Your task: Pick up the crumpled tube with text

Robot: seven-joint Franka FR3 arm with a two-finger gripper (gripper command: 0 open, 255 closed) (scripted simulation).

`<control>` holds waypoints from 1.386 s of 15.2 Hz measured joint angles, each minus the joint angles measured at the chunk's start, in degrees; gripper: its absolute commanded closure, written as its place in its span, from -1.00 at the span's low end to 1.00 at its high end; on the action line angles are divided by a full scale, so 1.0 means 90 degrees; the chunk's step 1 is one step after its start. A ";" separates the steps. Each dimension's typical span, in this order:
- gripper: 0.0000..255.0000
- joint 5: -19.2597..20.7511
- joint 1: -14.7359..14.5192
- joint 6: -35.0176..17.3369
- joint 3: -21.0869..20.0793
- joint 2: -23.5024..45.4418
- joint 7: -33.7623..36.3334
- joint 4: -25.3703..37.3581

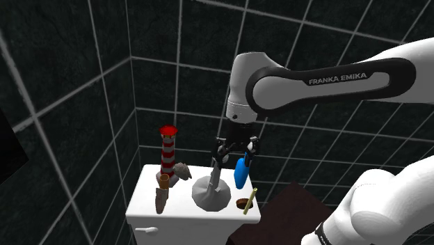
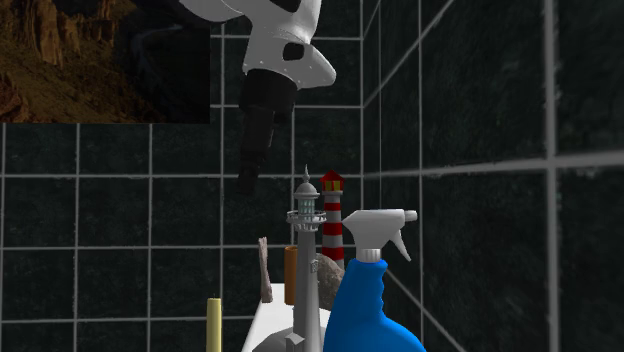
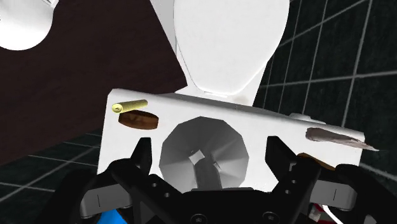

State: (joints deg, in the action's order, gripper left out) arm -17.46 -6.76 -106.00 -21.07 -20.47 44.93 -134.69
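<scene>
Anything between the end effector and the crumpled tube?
Yes. The grey lighthouse model stands directly below the open end effector on the tank lid. The crumpled tube lies past it toward the shoulder view's left, beside the red-and-white lighthouse.

Shoulder: high beside the arm, looking down at the toilet tank [image 1: 142,191]. Second exterior: low, near, behind the blue spray bottle [image 2: 372,310]. Wrist: straight down past the tool [image 3: 210,156]. Shared throughout: grey lighthouse [image 2: 306,240].
</scene>
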 measured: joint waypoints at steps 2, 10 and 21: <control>-1.00 -0.0004 -0.0010 -0.0247 -0.0195 0.0384 0.0361 0.0211; -1.00 0.0497 -0.0167 -0.1192 -0.0865 0.2329 0.2076 0.1469; -1.00 0.1512 -0.0739 -0.1740 -0.0836 0.4436 0.3631 0.3120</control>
State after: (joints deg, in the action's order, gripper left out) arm -3.86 -13.41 -121.66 -28.59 19.45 77.60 -106.61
